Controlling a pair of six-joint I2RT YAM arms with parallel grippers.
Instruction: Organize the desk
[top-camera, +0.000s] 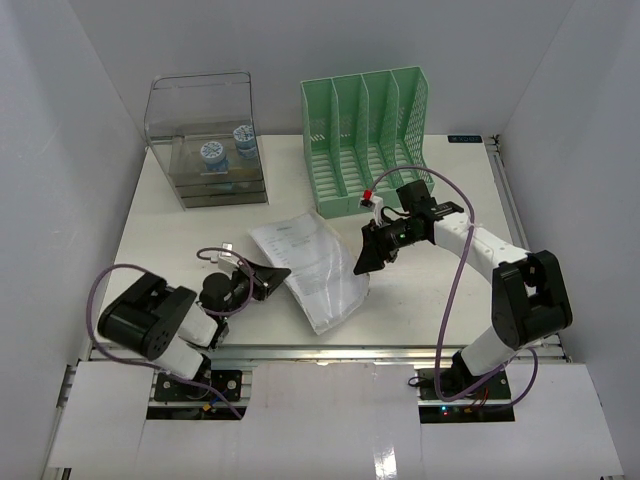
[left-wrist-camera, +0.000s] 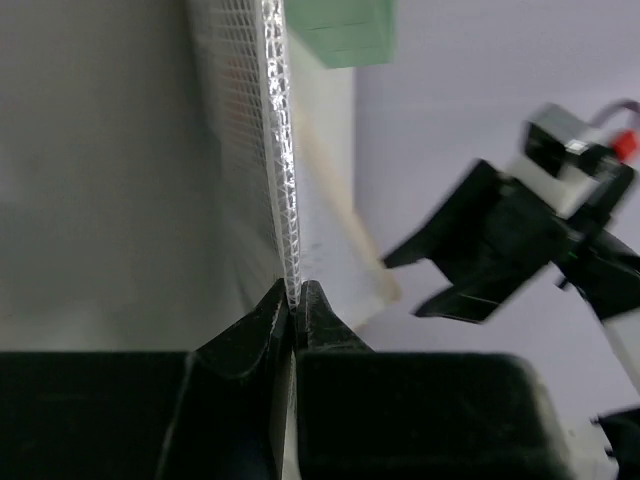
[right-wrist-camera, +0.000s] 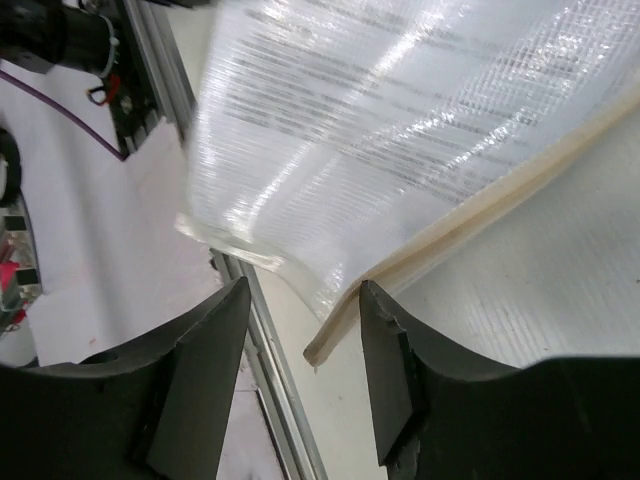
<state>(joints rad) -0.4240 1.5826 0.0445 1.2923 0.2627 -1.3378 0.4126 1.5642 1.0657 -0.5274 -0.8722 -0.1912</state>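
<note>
Bench (top-camera: 170, 235) is partly covered by a clear document sleeve (top-camera: 310, 265), whose edge is clamped by the left gripper (left-wrist-camera: 297, 295); the right gripper (right-wrist-camera: 302, 300) is spread open beside it

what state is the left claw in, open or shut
Shut on the clear pouch: the left claw pinches its edge from both sides, with no gap showing in the wrist view.
</note>
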